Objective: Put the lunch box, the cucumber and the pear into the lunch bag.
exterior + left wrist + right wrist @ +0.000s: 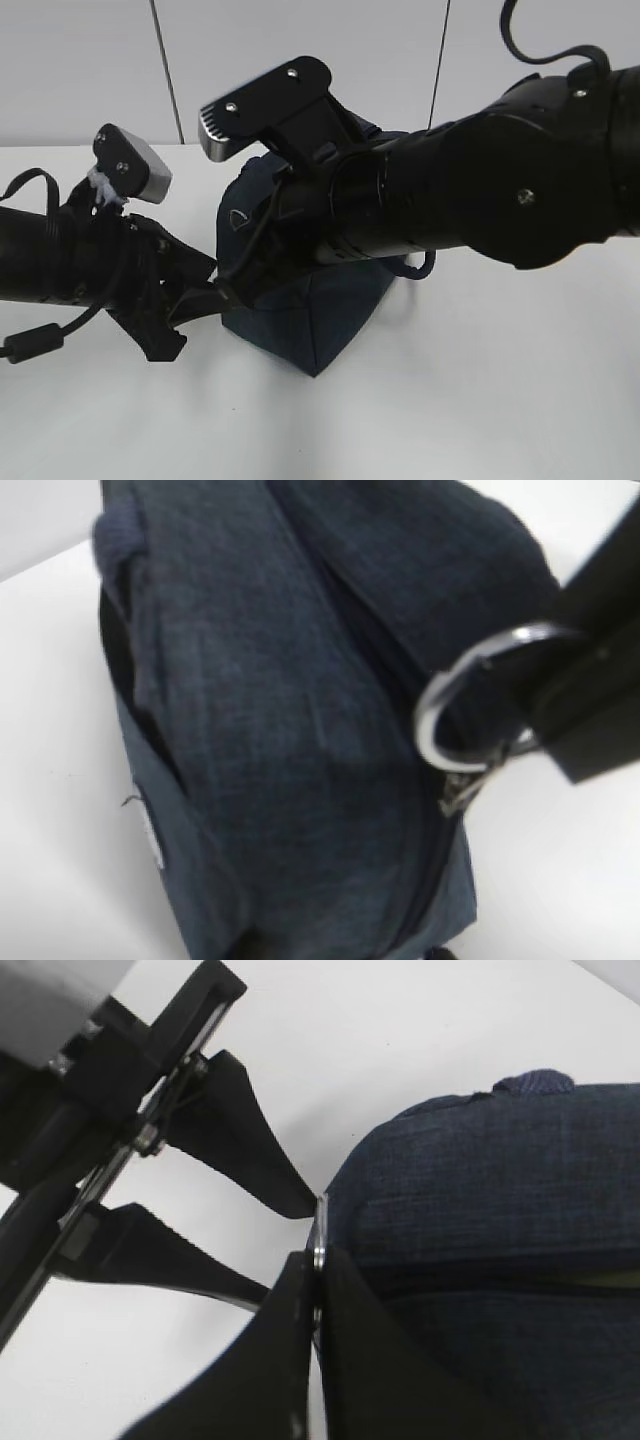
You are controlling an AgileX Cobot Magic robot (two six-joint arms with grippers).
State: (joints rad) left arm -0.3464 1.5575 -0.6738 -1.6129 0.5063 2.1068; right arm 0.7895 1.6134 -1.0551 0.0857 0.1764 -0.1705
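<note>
The dark navy lunch bag (322, 325) stands on the white table, and it fills the left wrist view (300, 730). Its zipper looks open along the top. My right gripper (317, 1265) is shut on the silver ring zipper pull (424, 720) at the bag's left end. My left gripper (212, 283) is open just left of that end. One of its fingertips (305, 1203) touches the bag's corner beside the pull (318, 1228). White table shows between its fingers. The lunch box, the cucumber and the pear are out of view.
The white table (480, 400) runs back to a pale panelled wall. The right arm (480, 190) reaches across over the bag and hides most of its top. The bag's padded loop handle (535, 1082) sticks out at its far end.
</note>
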